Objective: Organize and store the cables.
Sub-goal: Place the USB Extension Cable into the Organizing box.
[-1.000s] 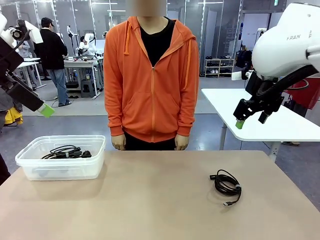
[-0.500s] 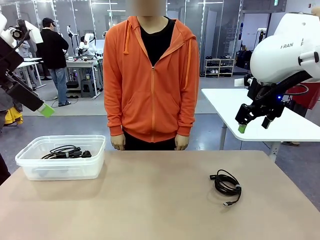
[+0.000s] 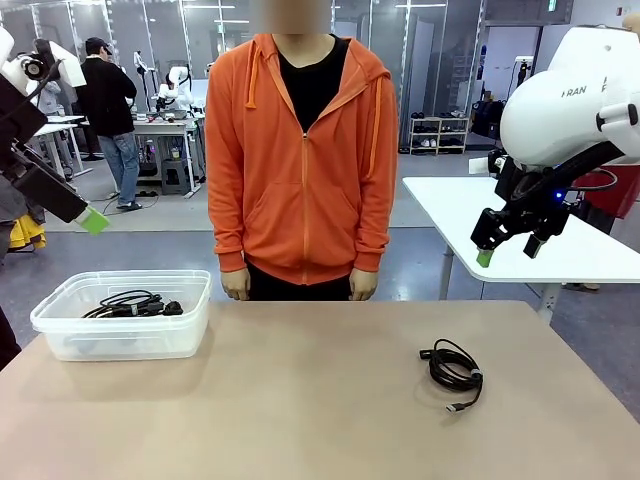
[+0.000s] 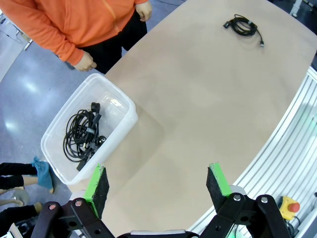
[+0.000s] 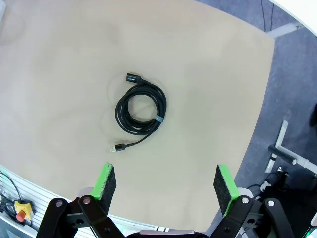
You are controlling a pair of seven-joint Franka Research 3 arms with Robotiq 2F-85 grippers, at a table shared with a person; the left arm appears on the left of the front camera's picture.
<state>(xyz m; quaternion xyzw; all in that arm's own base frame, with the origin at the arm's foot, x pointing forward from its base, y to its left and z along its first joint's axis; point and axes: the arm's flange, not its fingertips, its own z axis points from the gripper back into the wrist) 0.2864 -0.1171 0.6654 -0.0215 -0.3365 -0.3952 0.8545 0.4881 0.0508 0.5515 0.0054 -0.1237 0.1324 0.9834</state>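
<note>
One coiled black cable (image 3: 452, 367) lies alone on the right half of the table; in the right wrist view this coil (image 5: 140, 109) sits right under the camera with a plug at each end. More cables (image 3: 130, 303) lie tangled in a clear plastic bin (image 3: 120, 340) at the table's left edge, and the left wrist view shows that bundle (image 4: 81, 136) too. My right gripper (image 3: 507, 250) hangs open high above the lone coil, nothing between its fingers (image 5: 165, 181). My left gripper (image 3: 92, 219) hovers open, high above the bin (image 4: 158, 183).
A person in an orange hoodie (image 3: 300, 150) stands at the far edge, both hands down just beyond the table. A white table (image 3: 560, 250) stands behind on the right. Bare tabletop (image 3: 300, 400) stretches between bin and coil.
The right arm turned its wrist and sank slightly, then stopped. The left arm, the cables and the person have stayed still.
</note>
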